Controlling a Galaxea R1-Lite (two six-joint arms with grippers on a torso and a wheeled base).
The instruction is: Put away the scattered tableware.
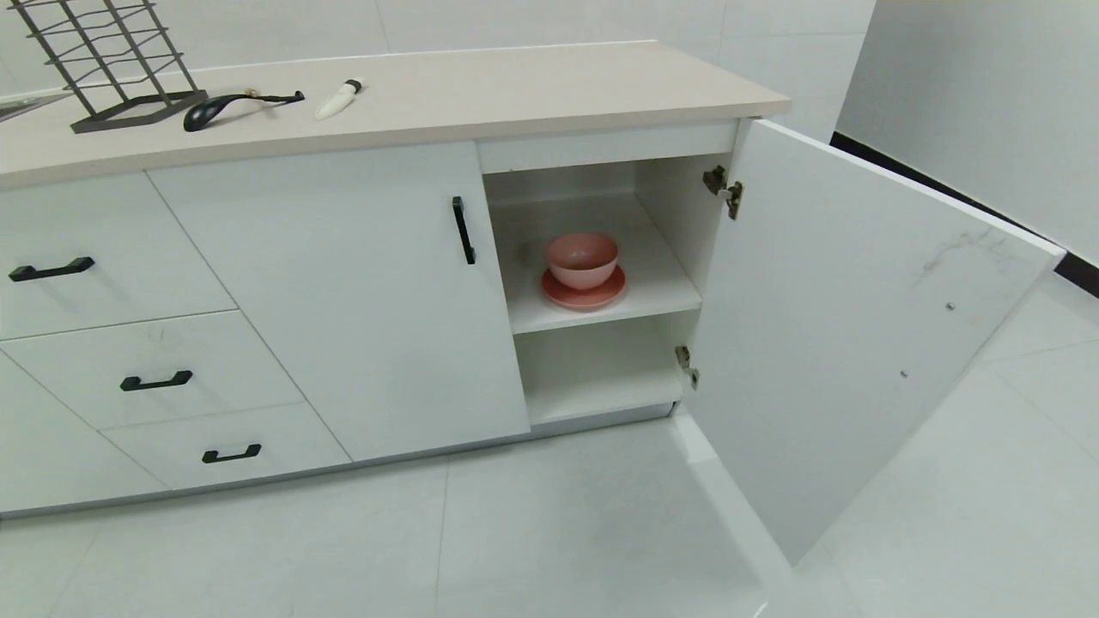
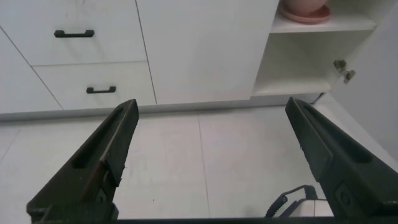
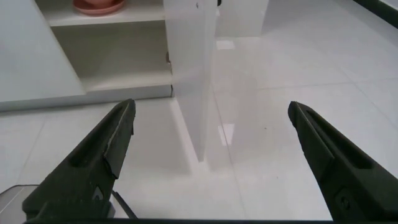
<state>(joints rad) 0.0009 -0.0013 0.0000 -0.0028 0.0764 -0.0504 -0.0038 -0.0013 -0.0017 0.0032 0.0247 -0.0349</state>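
Note:
A pink bowl (image 1: 582, 258) sits on a red plate (image 1: 584, 294) on the upper shelf of the open cabinet (image 1: 601, 313); the plate (image 2: 305, 14) and bowl also peek into the left wrist view, and the plate (image 3: 98, 6) into the right wrist view. On the countertop (image 1: 446, 94) lie a black spoon (image 1: 232, 106) and a small white utensil (image 1: 339, 99). My left gripper (image 2: 208, 112) hangs open above the floor, facing the drawers. My right gripper (image 3: 211, 115) is open too, low over the floor beside the open door's edge (image 3: 189, 74).
The cabinet door (image 1: 841, 326) swings wide open to the right. A black wire rack (image 1: 112, 60) stands at the counter's back left. Drawers with black handles (image 1: 154, 380) fill the left side. Tiled floor (image 1: 558, 532) spreads in front.

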